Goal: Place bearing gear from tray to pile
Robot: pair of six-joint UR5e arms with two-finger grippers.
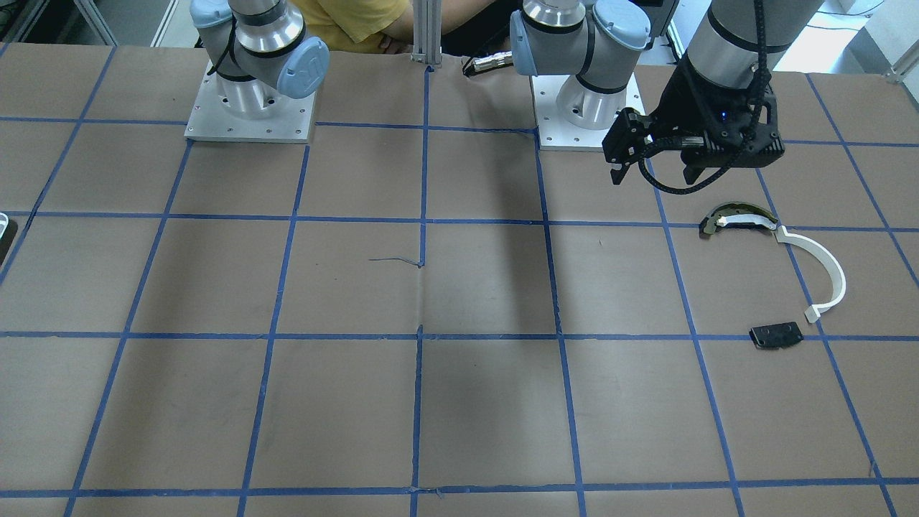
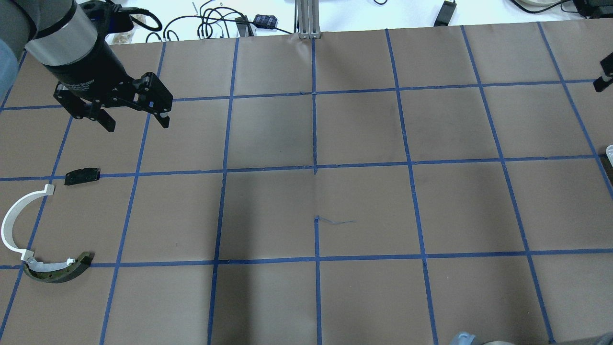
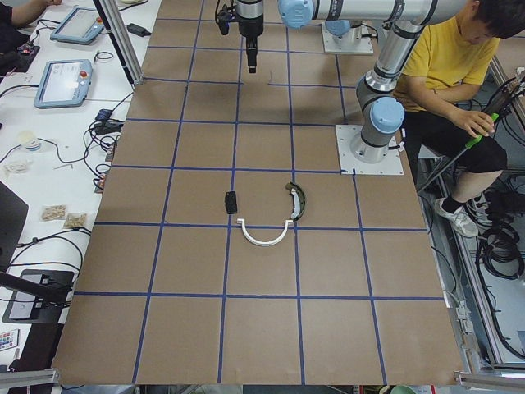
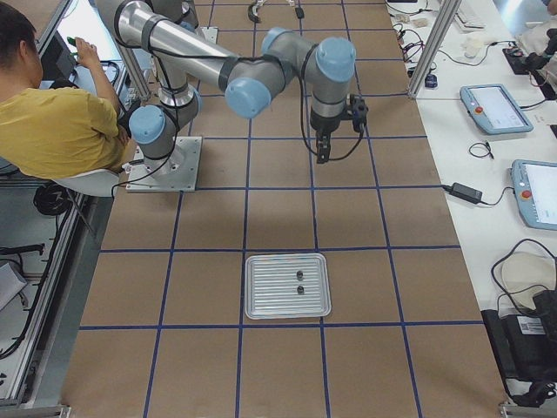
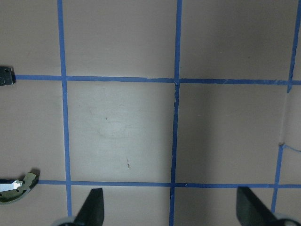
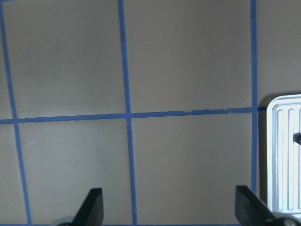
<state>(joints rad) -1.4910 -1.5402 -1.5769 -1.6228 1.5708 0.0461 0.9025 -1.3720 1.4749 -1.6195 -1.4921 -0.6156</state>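
Note:
The silver tray [image 4: 261, 300] holds two small dark parts [image 4: 298, 275]; I cannot tell which is the bearing gear. The tray's corner shows in the right wrist view [image 6: 282, 188], with one dark part at the edge [image 6: 297, 137]. My right gripper [image 6: 171, 209] is open and empty above bare table beside the tray. The pile lies far off: a white curved strip [image 2: 12, 225], a dark olive curved piece [image 2: 57, 270] and a black plate [image 2: 82, 176]. My left gripper [image 2: 136, 123] is open and empty, hovering beyond the plate.
The table is brown paper with a blue tape grid. Both arm bases [image 1: 251, 108] stand at the robot's edge, with a seated person [image 4: 61, 131] behind them. Cables and tablets [image 4: 496, 109] lie on the side bench beyond the table.

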